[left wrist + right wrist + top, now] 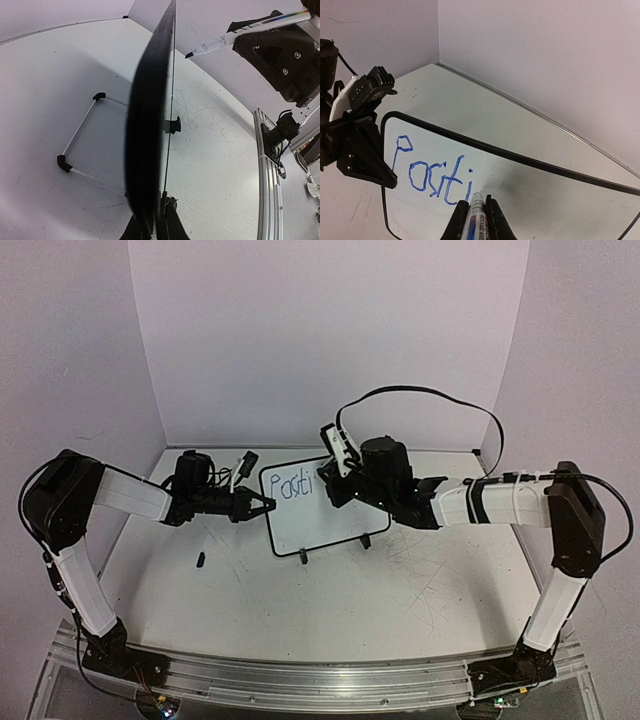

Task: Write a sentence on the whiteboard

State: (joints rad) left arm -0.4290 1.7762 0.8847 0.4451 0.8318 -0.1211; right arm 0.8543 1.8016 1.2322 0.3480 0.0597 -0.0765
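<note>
White walls enclose the desk (pixel 420 590), the whiteboard (pixel 335 520) standing at its centre; left wrist view shows the left hand (pixel 154 215) clamped on its edge; right wrist view shows the right hand (pixel 476 201) pinching a marker (pixel 475 222) at the unfinished sentence (pixel 432 175), where board slip could skew strokes.

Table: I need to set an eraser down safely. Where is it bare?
Bare: the table between the whiteboard and the arm bases, except a small black piece at left. Crowded: at the board, where the left gripper clamps its edge and the right gripper holds the marker.
</note>
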